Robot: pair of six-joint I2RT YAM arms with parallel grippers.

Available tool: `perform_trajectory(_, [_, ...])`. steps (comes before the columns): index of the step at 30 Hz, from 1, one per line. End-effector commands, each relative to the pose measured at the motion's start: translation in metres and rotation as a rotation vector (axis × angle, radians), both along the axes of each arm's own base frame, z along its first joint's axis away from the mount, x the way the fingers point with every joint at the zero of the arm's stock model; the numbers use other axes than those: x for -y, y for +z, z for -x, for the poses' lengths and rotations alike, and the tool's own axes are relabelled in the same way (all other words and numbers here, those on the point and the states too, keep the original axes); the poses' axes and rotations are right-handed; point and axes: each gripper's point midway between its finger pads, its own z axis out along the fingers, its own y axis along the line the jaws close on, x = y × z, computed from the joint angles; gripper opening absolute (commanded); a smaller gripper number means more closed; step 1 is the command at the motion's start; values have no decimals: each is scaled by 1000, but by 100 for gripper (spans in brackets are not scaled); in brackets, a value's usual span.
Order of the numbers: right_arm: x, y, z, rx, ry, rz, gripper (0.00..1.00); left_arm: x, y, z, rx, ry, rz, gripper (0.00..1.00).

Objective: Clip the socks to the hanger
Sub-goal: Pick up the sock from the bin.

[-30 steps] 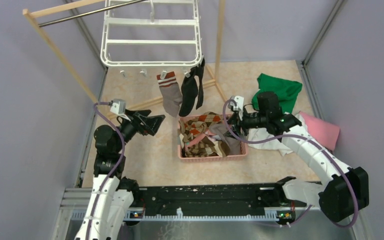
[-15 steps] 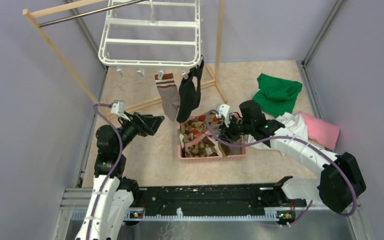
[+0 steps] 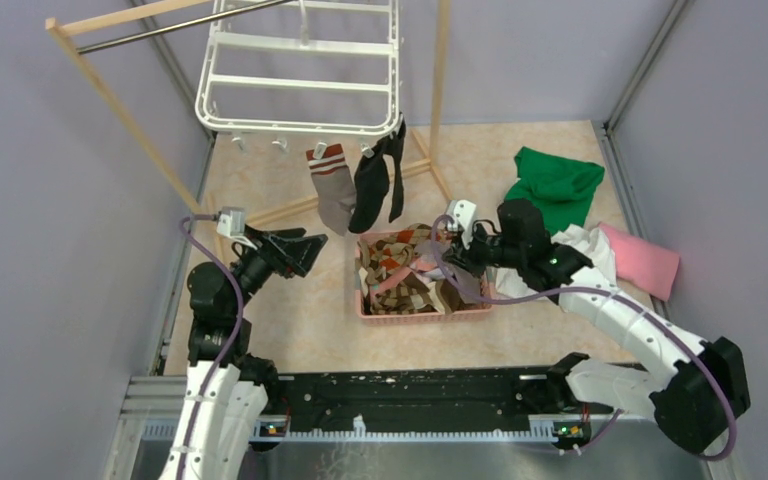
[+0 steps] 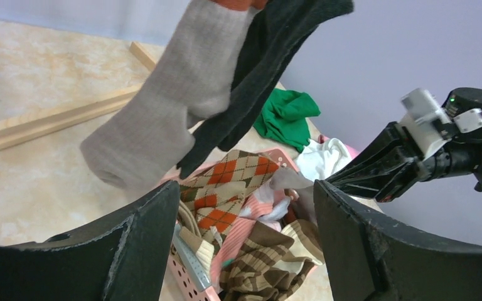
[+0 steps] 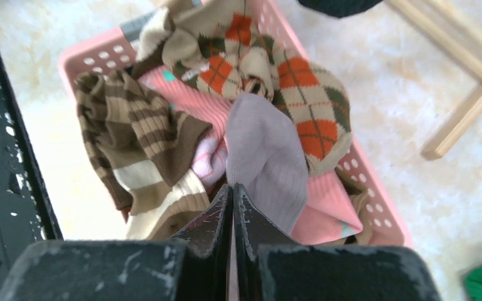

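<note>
Your right gripper (image 5: 232, 191) is pinched tight on a grey sock (image 5: 267, 157) (plain, ribbed, limp) atop the pink basket (image 5: 376, 207), mid-table toward the near edge. Your left gripper (image 3: 303, 250) gapes wide.

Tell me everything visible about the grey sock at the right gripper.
The grey sock is plain, fine-ribbed knit, soft and crumpled. It lies atop the pile in the pink basket, against the argyle sock. Its near end is pinched in the shut right gripper.
</note>
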Motion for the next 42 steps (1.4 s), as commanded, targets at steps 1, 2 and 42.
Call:
perform_trajectory(1, [-11, 63, 5, 141, 60, -159, 0, 7, 24, 10, 138, -55, -2, 83])
perform_trajectory(2, [-12, 74, 7, 164, 74, -191, 0, 9, 27, 12, 160, -73, -7, 83])
perform_trajectory(42, [-61, 309, 19, 175, 163, -933, 0, 110, 4, 22, 260, -350, -31, 99])
